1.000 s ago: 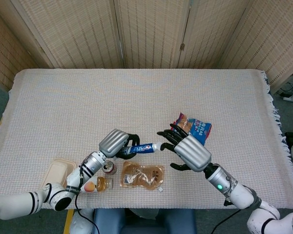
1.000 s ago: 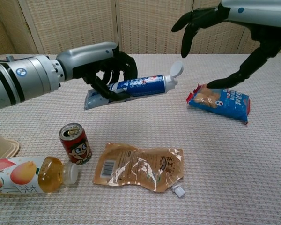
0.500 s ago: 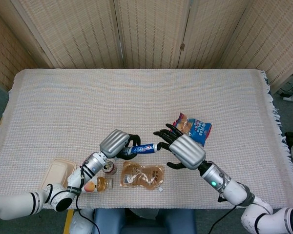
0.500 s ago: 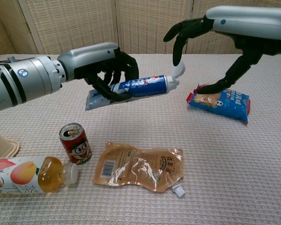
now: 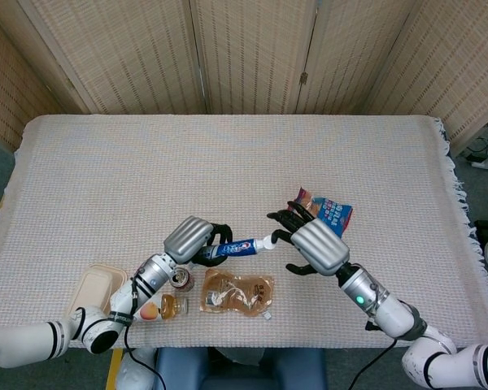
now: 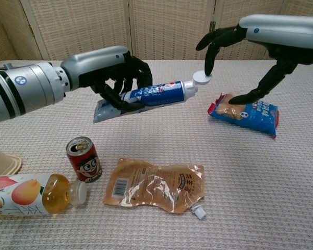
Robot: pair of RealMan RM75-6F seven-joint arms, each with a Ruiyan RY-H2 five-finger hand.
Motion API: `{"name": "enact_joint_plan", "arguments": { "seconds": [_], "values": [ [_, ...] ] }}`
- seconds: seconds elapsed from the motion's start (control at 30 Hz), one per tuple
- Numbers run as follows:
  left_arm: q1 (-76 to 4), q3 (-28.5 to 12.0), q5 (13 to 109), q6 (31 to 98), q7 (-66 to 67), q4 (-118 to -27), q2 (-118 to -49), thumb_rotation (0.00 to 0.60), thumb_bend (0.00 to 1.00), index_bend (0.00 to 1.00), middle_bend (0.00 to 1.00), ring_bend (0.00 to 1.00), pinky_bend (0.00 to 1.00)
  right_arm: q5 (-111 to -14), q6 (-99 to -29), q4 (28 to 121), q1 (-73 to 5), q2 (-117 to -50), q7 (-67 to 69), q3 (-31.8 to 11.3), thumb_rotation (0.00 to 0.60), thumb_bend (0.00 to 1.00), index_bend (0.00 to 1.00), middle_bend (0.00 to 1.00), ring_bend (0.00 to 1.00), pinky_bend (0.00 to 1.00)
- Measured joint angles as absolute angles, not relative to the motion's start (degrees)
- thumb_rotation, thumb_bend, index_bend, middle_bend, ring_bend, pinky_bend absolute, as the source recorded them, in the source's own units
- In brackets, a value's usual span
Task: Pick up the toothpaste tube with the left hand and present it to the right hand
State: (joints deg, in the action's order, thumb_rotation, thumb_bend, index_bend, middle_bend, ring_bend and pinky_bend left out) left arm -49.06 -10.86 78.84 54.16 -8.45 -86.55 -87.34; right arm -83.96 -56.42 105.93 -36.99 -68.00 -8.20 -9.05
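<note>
Toothpaste tube (image 5: 237, 247) hangs clear of the desk (image 5: 146, 162) in the head view, just below frame centre, gripped around its tail half by the left hand (image 5: 191, 240), fingers wrapped over it. The cap end points right, meeting the fingertips of the right hand (image 5: 313, 246), which holds nothing, its fingers spread.

In the chest view the left hand (image 6: 107, 73) reaches in from the left, holding the toothpaste tube (image 6: 146, 99) nearly level, cap slightly raised. The right hand (image 6: 250, 41) comes from the upper right; one fingertip touches the white cap, the thumb pointing down near a blue snack bag (image 6: 248, 112).

Pickup looks finished and the presenting step is in hand. Next, I judge, the right hand's fingers must close around the cap end.
</note>
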Motion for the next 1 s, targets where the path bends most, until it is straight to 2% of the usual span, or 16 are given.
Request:
{"name": "enact_joint_plan", "arguments": {
  "seconds": [0.43, 0.53, 0.6, 0.67, 0.77, 0.9, 1.0],
  "values": [
    [-47.96, -10.94, 80.55, 57.15, -12.35, -86.84, -88.07, 0.600, 0.74, 0.78, 0.80, 0.72, 0.71, -84.35, -58.33, 104.73, -36.34, -68.80, -2.86, -8.33, 0.600, 0.26, 0.40, 0.15, 0.12, 0.00],
    [-47.31, -10.48, 82.61, 59.52, -13.66, -85.60, -89.02, 0.600, 0.74, 0.78, 0.80, 0.72, 0.71, -85.26, -59.95, 104.86, -35.45, -68.26, 2.10, -8.23, 0.600, 0.26, 0.32, 0.14, 0.12, 0.00],
    [-46.85, -10.12, 84.03, 61.28, -15.14, -84.52, -89.88, 0.600, 0.75, 0.77, 0.80, 0.72, 0.71, -86.03, -60.92, 105.01, -34.92, -67.78, 6.67, -8.14, 0.591, 0.26, 0.22, 0.11, 0.10, 0.00],
    [-46.52, -9.94, 85.07, 62.54, -16.51, -83.66, -90.74, 0.600, 0.75, 0.77, 0.80, 0.72, 0.71, -86.81, -61.40, 105.23, -34.64, -67.32, 11.87, -8.00, 0.545, 0.26, 0.12, 0.06, 0.06, 0.00],
    [-46.14, -9.79, 86.15, 64.14, -18.44, -82.34, -92.30, 0.600, 0.75, 0.77, 0.80, 0.72, 0.71, -88.03, -61.39, 105.48, -34.73, -66.85, 20.00, -7.81, 0.422, 0.24, 0.02, 0.01, 0.01, 0.00],
    [-46.06, -9.83, 86.60, 64.79, -18.89, -81.92, -93.27, 0.600, 0.75, 0.77, 0.80, 0.72, 0.71, -89.85, -61.34, 105.30, -35.41, -66.99, 30.02, -7.79, 0.271, 0.17, 0.00, 0.00, 0.00, 0.00],
    [-46.12, -9.97, 86.49, 64.83, -18.57, -81.87, -93.70, 0.600, 0.75, 0.77, 0.80, 0.72, 0.71, -90.79, -61.29, 105.06, -36.24, -67.58, 35.84, -7.99, 0.219, 0.14, 0.00, 0.00, 0.00, 0.00]
  ]
}}
